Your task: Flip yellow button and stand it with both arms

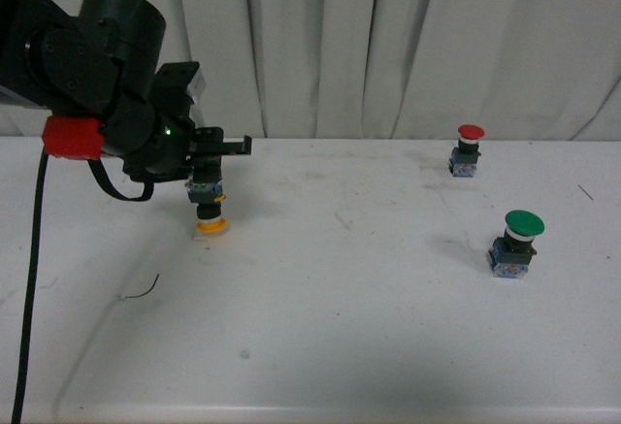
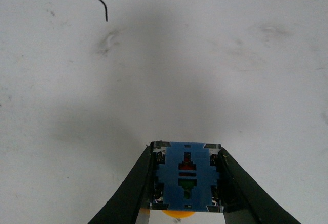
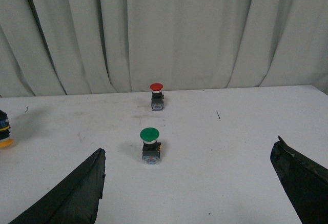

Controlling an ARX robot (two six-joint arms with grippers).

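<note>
On yellow button [image 1: 210, 212], yellow-orange cap and blue base noted. Also recorded: red-capped button [image 1: 469, 149]; green-capped button [image 1: 517, 243]; table [image 1: 369, 327] white, grey-smudged; curtain [image 1: 388, 46] pale grey; red block [image 1: 71, 138] on black left arm [image 1: 97, 55].

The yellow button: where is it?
Front view: the yellow button is cap down at the table's left, held by the left end effector, far from the green button and red button.

We found two push-buttons standing upright on the right side of the white surface [image 1: 340, 346]. A red-capped button [image 1: 470, 148] stood near the back edge, and a green-capped button [image 1: 517, 243] stood nearer to us, well apart from it. A pale pleated curtain [image 1: 369, 46] hung behind. A short curl of black thread [image 1: 146, 290] lay toward the left, faint grey scuffs marked the middle, and a thin dark fleck [image 1: 585, 192] lay at the far right.
</note>
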